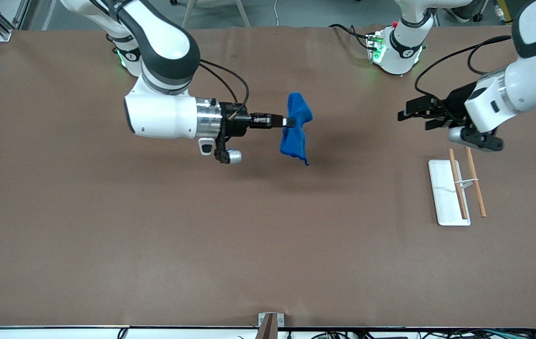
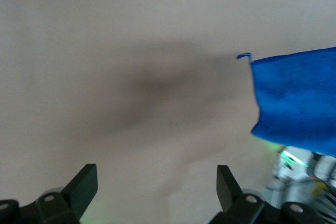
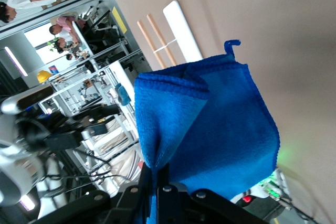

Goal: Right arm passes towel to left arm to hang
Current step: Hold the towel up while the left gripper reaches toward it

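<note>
A: What sits lowest in the front view, closest to the camera?

B: One white rack (image 1: 447, 192), at right of centre in the frame, toward the left arm's end of the table (image 1: 155, 245). Two wooden rods (image 1: 475, 181) slant above its flat white base. The right wrist view shows the same rack (image 3: 181, 27) near its top centre.

A: Start at the grippers, then. How many carry something?

B: One of the two. The right gripper (image 1: 289, 122), just left of the front view's centre and up in the air over the bare brown table, has its fingers pinched on the towel (image 1: 297, 128). In the right wrist view the blue cloth (image 3: 207, 129) fills the middle, bunched where the fingers meet it at the bottom edge.

A: And the towel itself?

B: A single one, hanging from those fingers above the table, its small loop at one corner. Its dark shadow falls on the table beside it.

A: The other gripper?

B: The left gripper (image 1: 406, 114), at upper right of the front view, hovers over the table with fingers (image 2: 84, 187) spread wide and nothing between them. It is well apart from the towel (image 2: 296, 100), which shows at the right edge of the left wrist view.
</note>
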`<state>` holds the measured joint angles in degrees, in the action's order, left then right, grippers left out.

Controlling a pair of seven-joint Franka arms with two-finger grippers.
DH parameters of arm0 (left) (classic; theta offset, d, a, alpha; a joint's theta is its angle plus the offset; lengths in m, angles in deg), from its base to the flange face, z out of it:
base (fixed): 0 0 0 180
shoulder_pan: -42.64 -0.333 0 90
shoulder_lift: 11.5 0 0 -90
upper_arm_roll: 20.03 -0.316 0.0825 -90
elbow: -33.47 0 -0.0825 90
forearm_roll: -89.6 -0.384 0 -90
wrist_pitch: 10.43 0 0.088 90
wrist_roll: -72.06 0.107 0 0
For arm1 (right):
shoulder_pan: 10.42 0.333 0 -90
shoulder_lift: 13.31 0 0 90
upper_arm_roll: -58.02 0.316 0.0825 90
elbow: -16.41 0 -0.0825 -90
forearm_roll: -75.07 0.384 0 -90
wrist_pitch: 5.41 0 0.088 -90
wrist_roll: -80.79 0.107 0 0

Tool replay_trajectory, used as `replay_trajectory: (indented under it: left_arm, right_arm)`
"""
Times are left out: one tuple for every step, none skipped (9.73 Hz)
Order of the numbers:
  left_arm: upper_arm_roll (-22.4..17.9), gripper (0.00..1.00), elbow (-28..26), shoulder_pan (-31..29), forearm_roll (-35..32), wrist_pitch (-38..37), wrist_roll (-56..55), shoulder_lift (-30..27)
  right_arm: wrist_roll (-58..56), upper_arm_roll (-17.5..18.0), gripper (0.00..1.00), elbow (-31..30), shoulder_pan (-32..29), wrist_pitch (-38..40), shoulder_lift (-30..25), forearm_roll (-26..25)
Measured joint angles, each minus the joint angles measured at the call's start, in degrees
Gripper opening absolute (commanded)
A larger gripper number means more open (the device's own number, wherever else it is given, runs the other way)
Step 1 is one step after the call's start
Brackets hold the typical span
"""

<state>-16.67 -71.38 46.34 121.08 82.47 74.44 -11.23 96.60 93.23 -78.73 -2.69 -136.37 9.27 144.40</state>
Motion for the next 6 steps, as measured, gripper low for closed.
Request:
replay_trajectory:
  left_arm:
    - [0.0,1.00,-2.2,-0.1,4.5,0.0,1.2,0.7]
    - [0.0,1.00,-4.3,-0.1,9.1,0.0,3.2,1.4]
    - [0.0,1.00,-6.3,-0.1,13.3,0.0,5.9,2.4]
    - [-0.1,1.00,-8.5,-0.1,17.8,-0.1,9.8,3.4]
    - [-0.2,1.00,-11.2,-0.2,22.5,-0.1,15.0,4.0]
    - [-0.6,1.00,-14.3,-0.3,27.3,-0.3,20.0,4.3]
  right_arm:
    - [-1.2,1.5,0.01,0.8,0.0,-0.2,1.2,2.4]
    - [-2.9,2.6,0.01,1.7,0.1,-0.2,2.6,4.7]
    - [-4.4,3.2,0.01,2.7,0.3,-0.2,3.8,7.5]
    - [-5.9,3.4,0.01,3.4,0.4,-0.1,4.4,10.8]
    - [-6.5,3.6,0.01,4.0,0.5,0.0,4.7,13.4]
    - [-7.1,3.9,0.01,4.5,0.7,0.0,4.8,14.9]
